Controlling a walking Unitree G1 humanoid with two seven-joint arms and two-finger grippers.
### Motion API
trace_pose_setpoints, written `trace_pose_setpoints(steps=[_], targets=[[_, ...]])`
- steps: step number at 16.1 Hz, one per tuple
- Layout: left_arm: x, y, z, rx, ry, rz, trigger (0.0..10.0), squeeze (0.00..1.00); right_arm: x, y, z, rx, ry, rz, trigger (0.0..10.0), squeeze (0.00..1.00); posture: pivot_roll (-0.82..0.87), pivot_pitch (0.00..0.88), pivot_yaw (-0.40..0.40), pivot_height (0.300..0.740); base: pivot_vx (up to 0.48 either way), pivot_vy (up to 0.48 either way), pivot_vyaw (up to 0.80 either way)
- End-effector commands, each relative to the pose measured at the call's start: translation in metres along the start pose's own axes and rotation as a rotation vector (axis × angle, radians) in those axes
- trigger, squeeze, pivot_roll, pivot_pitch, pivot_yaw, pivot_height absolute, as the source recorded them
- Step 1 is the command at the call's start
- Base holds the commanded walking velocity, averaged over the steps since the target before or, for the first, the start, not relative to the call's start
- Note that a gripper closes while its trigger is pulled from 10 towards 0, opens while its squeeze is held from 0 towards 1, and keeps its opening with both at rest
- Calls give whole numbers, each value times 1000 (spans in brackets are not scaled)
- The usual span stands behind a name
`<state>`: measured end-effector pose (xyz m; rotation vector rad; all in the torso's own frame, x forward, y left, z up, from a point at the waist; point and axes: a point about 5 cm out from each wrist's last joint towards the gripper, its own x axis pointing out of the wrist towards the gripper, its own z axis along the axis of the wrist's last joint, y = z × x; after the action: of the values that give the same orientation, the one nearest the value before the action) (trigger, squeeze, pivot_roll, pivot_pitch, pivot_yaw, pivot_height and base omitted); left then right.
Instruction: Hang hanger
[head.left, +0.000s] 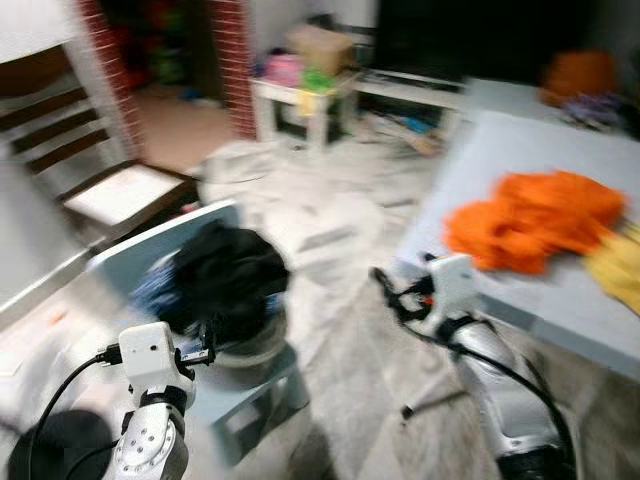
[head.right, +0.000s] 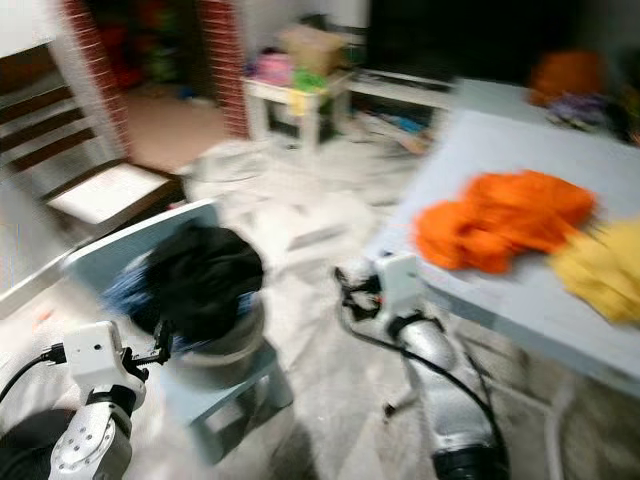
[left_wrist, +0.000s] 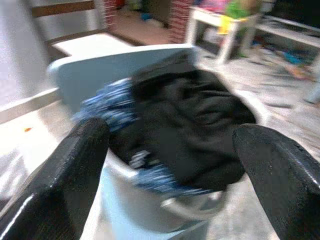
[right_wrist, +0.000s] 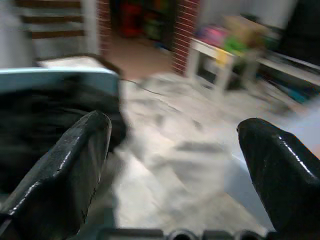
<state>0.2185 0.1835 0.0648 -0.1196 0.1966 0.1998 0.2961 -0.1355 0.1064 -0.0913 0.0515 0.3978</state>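
Beside the blue chair (head.left: 225, 400), both end effectors (left_wrist: 165, 150) (right_wrist: 170, 150) gape empty.

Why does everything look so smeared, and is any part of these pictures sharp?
Both eye views are motion-blurred: the orange cloth and black clothes have soft edges. The left wrist view smears the clothes too, though the left hand has crisper fingers. The right wrist view blurs the floor, with glare on the right hand's fingers.

a lived-in home: brick pillar (head.left: 232, 60), wooden chair (head.left: 60, 120), cluttered small table (head.left: 300, 95), clothes on a bed (head.left: 540, 300).
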Motion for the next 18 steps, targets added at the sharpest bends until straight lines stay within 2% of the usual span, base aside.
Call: trace_pose_setpoints(steps=[1,3,7,11,15,18], targets=[[3,-3,2,-3,4,-3,10000,0,-1,-1,3,-17,0,5,10000,0,23,6,-12,740,0,0,800],[7,-9,4,-9,1,-20,10000,0,-1,-2,4,-5,1,-4,10000,0,18,2,-8,740,0,0,800],[12,-11,9,-12,-20,-67,10000,0,1,-2,8,14,-9,-25,10000,0,9,5,0,740,0,0,0],[13,-14,10,-20,-20,-73,10000,0,0,1,7,7,-6,-12,10000,0,8,4,1,740,300,0,0],[14,-14,10,-19,-17,-80,10000,0,3,5,9,6,-12,1,10000,0,13,0,2,740,309,0,736],[14,-14,9,-11,-13,-77,10000,0,3,4,9,5,-10,1,10000,0,13,0,2,740,264,0,160]])
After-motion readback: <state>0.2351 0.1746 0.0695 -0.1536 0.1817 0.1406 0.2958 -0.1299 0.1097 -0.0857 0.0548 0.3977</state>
